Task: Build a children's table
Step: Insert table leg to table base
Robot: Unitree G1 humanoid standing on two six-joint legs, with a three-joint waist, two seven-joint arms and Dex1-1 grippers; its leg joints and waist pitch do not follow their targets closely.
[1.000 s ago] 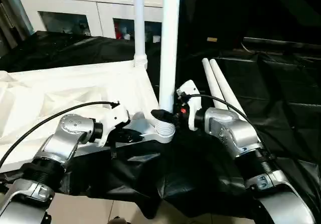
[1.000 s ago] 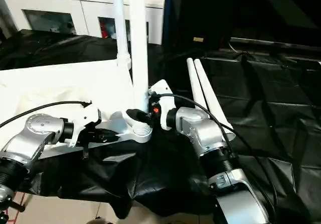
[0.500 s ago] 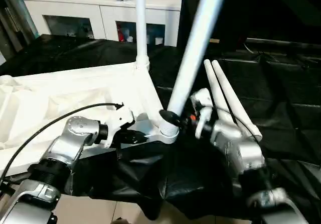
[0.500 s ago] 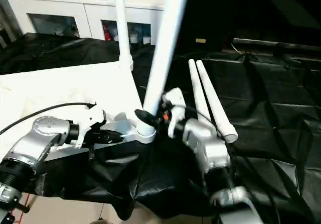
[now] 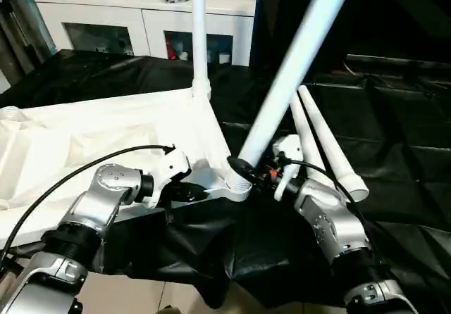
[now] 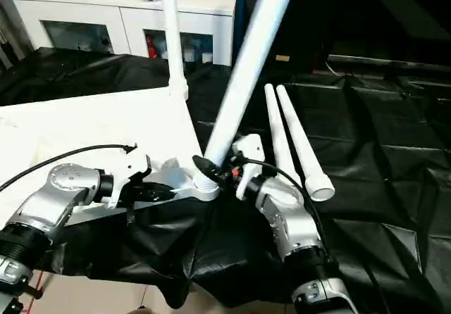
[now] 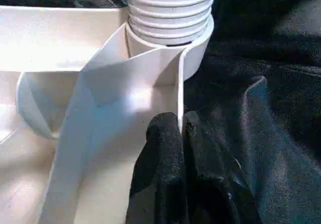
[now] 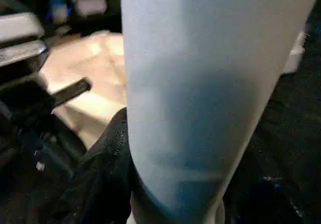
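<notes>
The white tabletop (image 5: pixel 106 134) lies underside up on a black sheet. One white leg (image 5: pixel 199 39) stands upright in its far corner socket. A second leg (image 5: pixel 296 67) sits with its smooth lower end on the ribbed near corner socket (image 5: pixel 238 184) and leans steeply to the right. My right gripper (image 5: pixel 248 168) is shut around this leg just above the socket. My left gripper (image 7: pixel 180 129) is shut on a thin rib of the tabletop right beside that socket. Two loose legs (image 5: pixel 325 145) lie side by side on the sheet to the right.
A white cabinet with glass doors (image 5: pixel 141 15) stands behind the work. The black sheet (image 5: pixel 402 152) covers the surface to the right and hangs over the near edge, with pale floor (image 5: pixel 134 296) below it.
The leg on the near socket has tipped from upright to a steep lean to the right, my right gripper still on it. The left gripper has kept its hold.
</notes>
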